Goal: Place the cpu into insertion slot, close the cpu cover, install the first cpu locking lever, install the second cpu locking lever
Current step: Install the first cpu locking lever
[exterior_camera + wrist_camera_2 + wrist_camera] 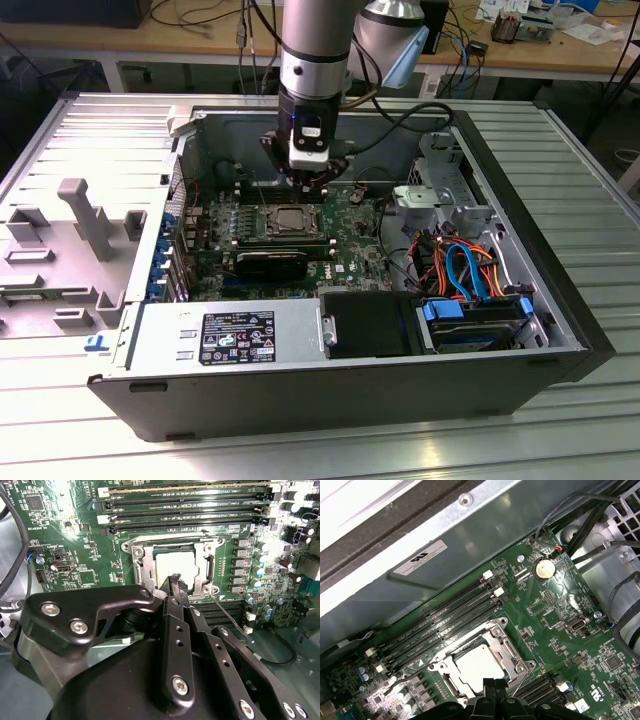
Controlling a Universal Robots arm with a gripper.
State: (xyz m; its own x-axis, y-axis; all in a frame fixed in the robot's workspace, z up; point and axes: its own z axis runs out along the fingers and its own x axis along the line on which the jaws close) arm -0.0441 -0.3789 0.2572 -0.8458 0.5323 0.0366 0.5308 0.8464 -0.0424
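Looking at the exterior view, we see the gripper hovering at frame centre, just above the upper edge of the cpu, which sits in its socket with the cpu cover lying flat around it. Its fingers are pressed together, holding nothing. A thin locking lever juts diagonally from the socket corner beside them.
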